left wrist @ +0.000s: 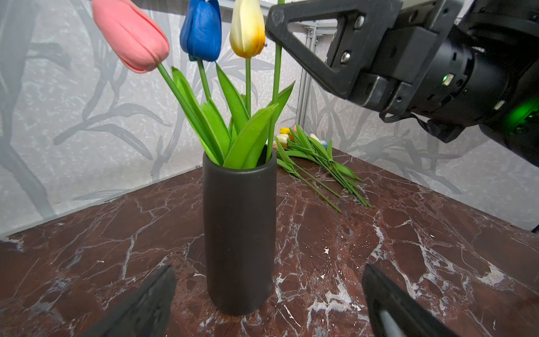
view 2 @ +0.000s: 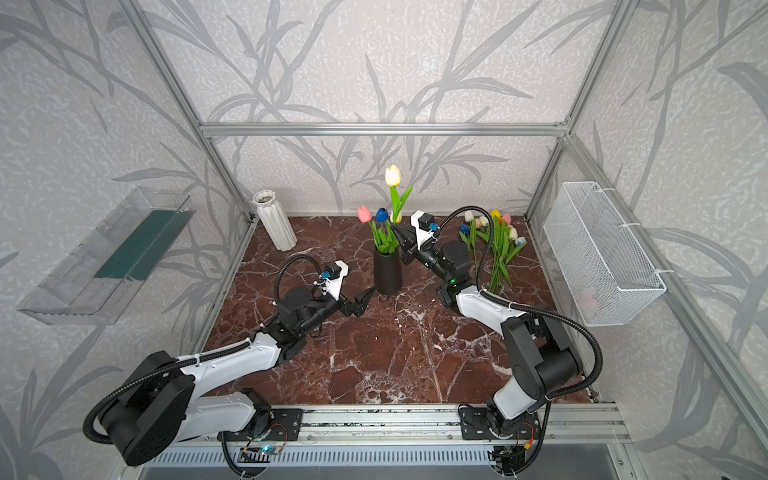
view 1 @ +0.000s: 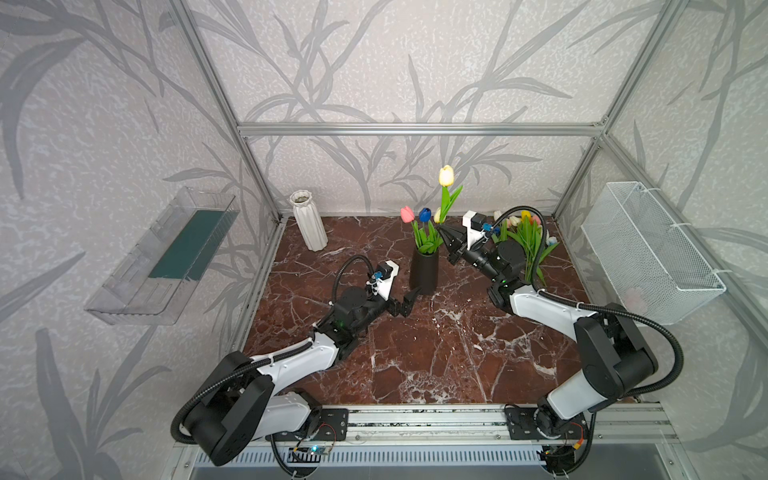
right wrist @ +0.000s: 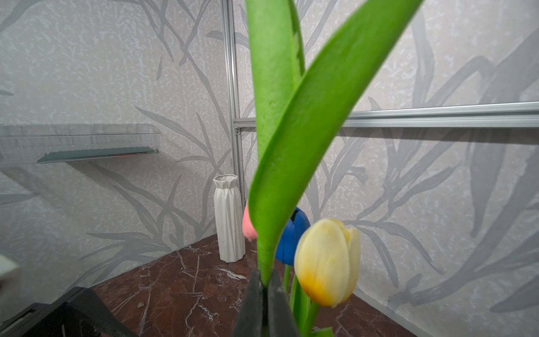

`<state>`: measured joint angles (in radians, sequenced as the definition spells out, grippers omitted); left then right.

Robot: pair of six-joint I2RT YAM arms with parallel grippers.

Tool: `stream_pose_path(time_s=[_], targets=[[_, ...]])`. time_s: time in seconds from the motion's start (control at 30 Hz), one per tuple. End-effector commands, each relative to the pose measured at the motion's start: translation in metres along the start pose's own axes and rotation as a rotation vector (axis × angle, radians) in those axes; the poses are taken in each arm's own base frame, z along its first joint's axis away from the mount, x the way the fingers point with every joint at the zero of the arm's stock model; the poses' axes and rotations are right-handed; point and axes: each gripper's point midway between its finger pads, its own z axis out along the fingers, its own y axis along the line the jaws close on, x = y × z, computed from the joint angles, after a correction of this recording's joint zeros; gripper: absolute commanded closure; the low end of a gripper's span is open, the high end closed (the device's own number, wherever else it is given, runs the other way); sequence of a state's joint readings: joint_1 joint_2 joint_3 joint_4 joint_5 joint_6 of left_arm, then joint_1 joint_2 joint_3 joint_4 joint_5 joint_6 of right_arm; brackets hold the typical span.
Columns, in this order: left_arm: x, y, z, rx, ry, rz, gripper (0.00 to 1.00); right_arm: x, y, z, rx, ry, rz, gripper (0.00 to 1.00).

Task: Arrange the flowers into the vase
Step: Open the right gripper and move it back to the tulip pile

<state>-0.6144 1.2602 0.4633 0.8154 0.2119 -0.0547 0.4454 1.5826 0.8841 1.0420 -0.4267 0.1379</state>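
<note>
Cream tulip (view 1: 446, 175) stands pinched in the right claw (view 1: 442, 228), black vase (view 1: 424, 270) just below.
Right wrist view alone shows jaws clamped under its leaves; left wrist view, the stem reaching the vase mouth. Left claw (view 1: 407, 301) gapes beside the vase. Spare flowers (view 1: 525, 235) lie behind the right claw on the marble counter (view 1: 415, 357).

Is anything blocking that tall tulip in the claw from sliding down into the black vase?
Nothing solid. The right claw pinches the tall tulip, whose stem already reaches the black vase at its mouth. Only leaves of the three tulips inside crowd that opening.
</note>
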Motion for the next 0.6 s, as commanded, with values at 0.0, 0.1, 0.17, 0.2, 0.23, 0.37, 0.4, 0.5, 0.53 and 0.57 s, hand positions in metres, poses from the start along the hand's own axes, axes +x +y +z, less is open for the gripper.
stream_pose_path(time_s=[0.0, 0.1, 0.17, 0.2, 0.23, 0.37, 0.4, 0.5, 0.53, 0.57], targets=[[-0.0183, -0.0039, 0.0034, 0.018, -0.057, -0.002, 0.01, -0.0157, 0.0102, -0.002, -0.033, -0.004, -0.028, 0.92], [-0.0191, -0.0036, 0.0021, 0.014, -0.062, -0.006, 0.01, -0.0131, 0.0086, -0.0041, -0.018, 0.011, -0.02, 0.83], [-0.0187, -0.003, 0.0009, 0.011, -0.063, -0.008, 0.0, -0.0145, 0.0087, -0.0056, -0.011, 0.02, -0.018, 0.76], [-0.0182, -0.0031, 0.0001, 0.011, -0.062, -0.008, 0.0, -0.0142, 0.0077, -0.0059, -0.004, 0.029, -0.015, 0.72], [-0.0179, -0.0031, -0.0008, 0.008, -0.063, -0.007, 0.0, -0.0153, 0.0073, -0.0055, 0.003, 0.036, -0.013, 0.7], [-0.0165, -0.002, -0.003, 0.001, -0.06, 0.002, 0.0, -0.0181, 0.0071, -0.0056, 0.024, 0.064, -0.023, 0.68], [-0.0169, -0.0015, -0.0037, -0.002, -0.06, 0.004, 0.01, -0.0174, 0.0067, -0.0051, 0.034, 0.077, -0.022, 0.68], [-0.0171, -0.001, -0.0053, -0.006, -0.063, 0.006, 0.01, -0.0139, 0.0074, -0.0038, 0.048, 0.126, -0.027, 0.67], [-0.0162, -0.0014, -0.0054, -0.005, -0.062, 0.005, 0.0, -0.0136, 0.0095, -0.0031, 0.049, 0.141, -0.036, 0.65], [-0.0164, -0.0014, -0.0057, -0.005, -0.063, 0.005, 0.01, -0.0134, 0.0115, -0.0027, 0.05, 0.153, -0.045, 0.63]])
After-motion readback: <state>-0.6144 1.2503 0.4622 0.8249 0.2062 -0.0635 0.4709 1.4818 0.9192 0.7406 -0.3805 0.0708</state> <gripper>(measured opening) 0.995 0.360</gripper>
